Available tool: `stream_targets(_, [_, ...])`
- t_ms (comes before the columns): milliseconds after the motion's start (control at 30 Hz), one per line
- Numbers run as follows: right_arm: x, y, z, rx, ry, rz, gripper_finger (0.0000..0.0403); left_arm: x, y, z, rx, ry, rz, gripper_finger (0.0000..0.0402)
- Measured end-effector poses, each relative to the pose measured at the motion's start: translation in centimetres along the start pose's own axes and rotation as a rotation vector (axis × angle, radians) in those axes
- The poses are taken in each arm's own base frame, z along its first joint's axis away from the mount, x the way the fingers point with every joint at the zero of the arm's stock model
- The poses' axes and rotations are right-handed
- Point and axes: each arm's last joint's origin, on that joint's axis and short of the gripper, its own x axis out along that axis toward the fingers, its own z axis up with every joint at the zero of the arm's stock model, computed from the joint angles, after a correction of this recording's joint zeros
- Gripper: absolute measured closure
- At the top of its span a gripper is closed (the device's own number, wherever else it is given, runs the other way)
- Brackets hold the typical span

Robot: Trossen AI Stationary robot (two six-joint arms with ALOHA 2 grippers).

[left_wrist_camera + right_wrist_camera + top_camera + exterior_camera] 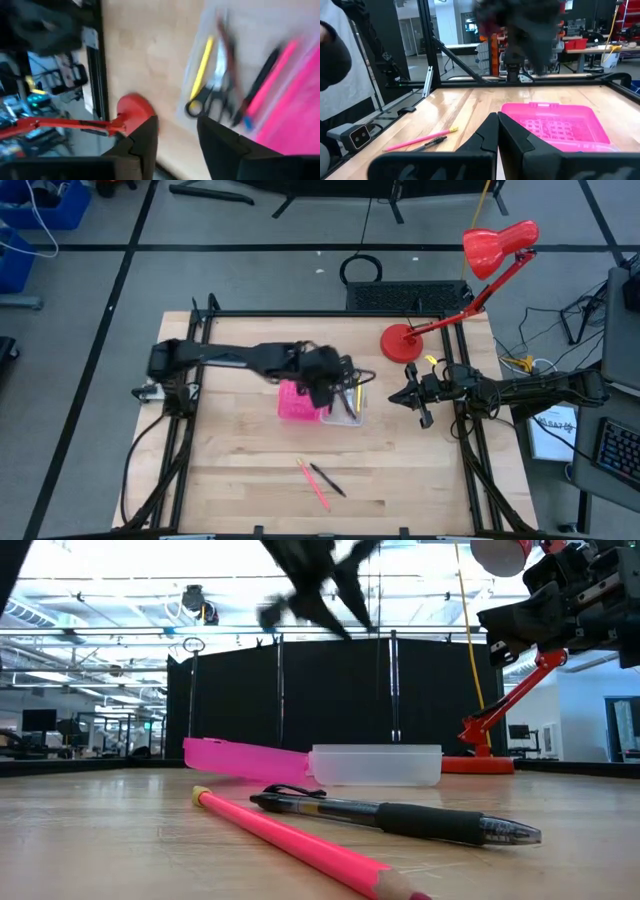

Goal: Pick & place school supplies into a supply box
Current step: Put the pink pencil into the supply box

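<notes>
The supply box (347,410), a shallow clear tray, stands mid-table against a pink dotted tray (296,402). In the left wrist view the box (280,30) holds a yellow pencil (202,65), small scissors (212,97), a black pen (261,75) and a pink pencil (274,77). My left gripper (338,383) hovers above the box, open (177,145), with nothing between its fingers. A pink pencil (313,483) and a black pen (328,479) lie flat on the table nearer the front edge. My right gripper (398,395) waits shut (497,135) at the right, clear of the table.
A red desk lamp stands with its base (400,342) at the far right corner, its arm slanting up to the shade (497,246). Black frame rails (190,380) run along the table's sides. Bare wood (250,470) lies around the two loose pens.
</notes>
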Motion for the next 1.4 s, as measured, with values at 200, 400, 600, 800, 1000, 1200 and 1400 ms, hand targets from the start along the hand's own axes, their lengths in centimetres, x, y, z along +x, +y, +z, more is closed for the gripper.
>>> stream_targets(200, [0.0,0.0,0.0,-0.001,-0.001,0.000,0.0403,-5.1,-1.7,4.9,-0.162,-0.094,-0.127,0.0308])
stream_targets(400, [0.0,0.0,0.1,-0.002,-0.007,0.001,0.0403,-4.2,-4.5,9.5,-0.308,-0.152,-0.327,0.0392])
stream_targets(600, [0.0,0.0,0.1,-0.002,-0.007,0.000,0.0403,-1.1,-8.1,13.1,-0.293,-0.191,-0.507,0.0383])
stream_targets(800, [0.0,0.0,0.0,0.012,-0.002,-0.001,0.0403,2.0,-11.2,15.2,-0.262,-0.118,-0.593,0.0380])
stream_targets(1000, [0.0,0.0,0.0,0.034,0.000,-0.002,0.0403,3.7,-12.0,16.1,-0.306,-0.114,-0.563,0.0334])
stream_targets(1200, [0.0,0.0,-0.3,0.044,0.031,-0.006,0.0403,3.9,-11.5,16.0,-0.425,-0.148,-0.553,0.0250])
stream_targets(1400, [0.0,0.0,-0.5,0.048,0.044,-0.007,0.0403,4.3,-11.7,16.1,-0.565,-0.122,-0.595,0.0198])
